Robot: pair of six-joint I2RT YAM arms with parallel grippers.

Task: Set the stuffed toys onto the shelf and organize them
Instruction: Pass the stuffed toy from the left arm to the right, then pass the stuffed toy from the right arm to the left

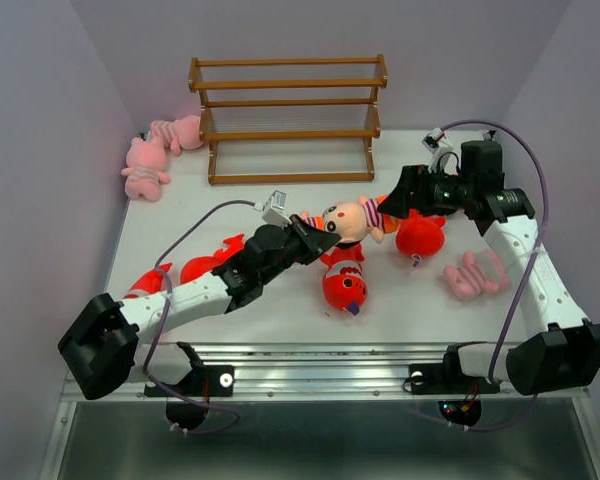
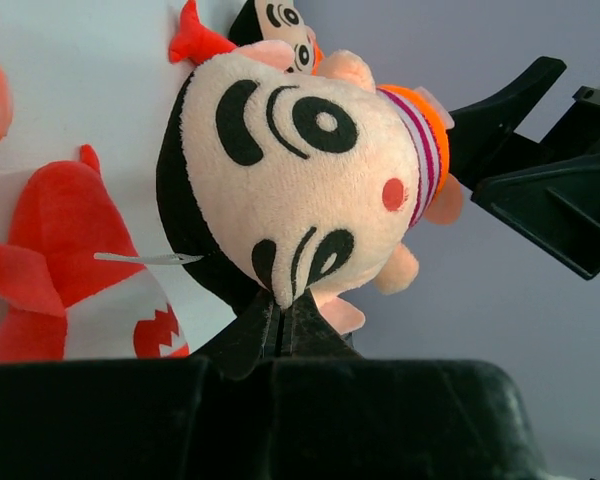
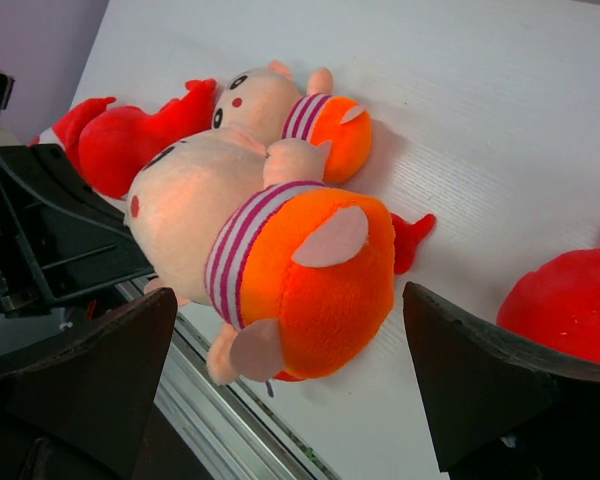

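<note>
Midway over the tabletop [image 1: 180, 190], the left hand [image 1: 323, 238] clenches a boy doll [image 1: 350, 218] by its head; the right hand [image 1: 392, 200] gapes either side of its orange body. It should close squarely there before the left releases.

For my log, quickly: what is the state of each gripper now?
Left gripper: closed on the boy doll, at its head.
Right gripper: open around the same doll's body.

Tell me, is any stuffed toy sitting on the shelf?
No; all three tiers of the shelf show bare rails, with pink toys lying beside it.
</note>
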